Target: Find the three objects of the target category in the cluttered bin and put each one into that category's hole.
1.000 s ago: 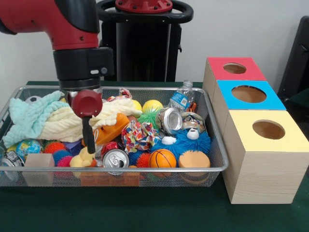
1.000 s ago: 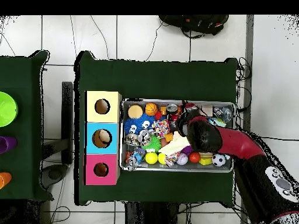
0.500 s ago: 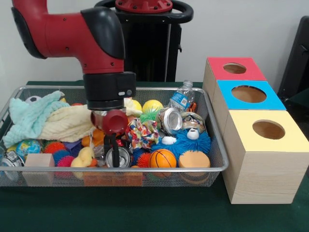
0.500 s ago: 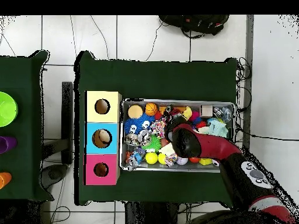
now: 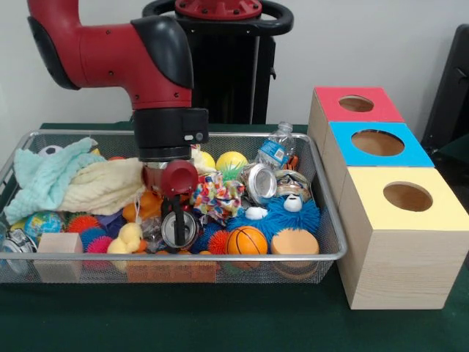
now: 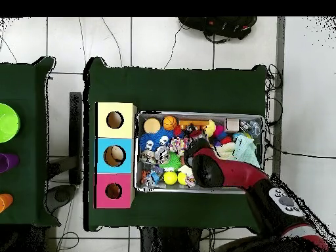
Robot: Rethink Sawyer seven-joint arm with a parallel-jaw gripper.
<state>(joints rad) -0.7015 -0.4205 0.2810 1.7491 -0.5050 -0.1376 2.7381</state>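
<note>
Green-clothed table's bin (image 5: 331,257): only the front view shows the hand (image 5: 178,229) clasping a can (image 5: 178,229).

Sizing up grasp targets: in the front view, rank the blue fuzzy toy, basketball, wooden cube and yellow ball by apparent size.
1. Blue fuzzy toy, clearly largest.
2. Wooden cube and basketball: look alike, not ranked.
3. Yellow ball: looks smallest, but it is farther back and partly hidden, so unsure.

Pretty even, bright indoor light, soft shadow under the wire bin (image 5: 322,253), slight glare on the arm's (image 5: 110,51) red shell.
</note>
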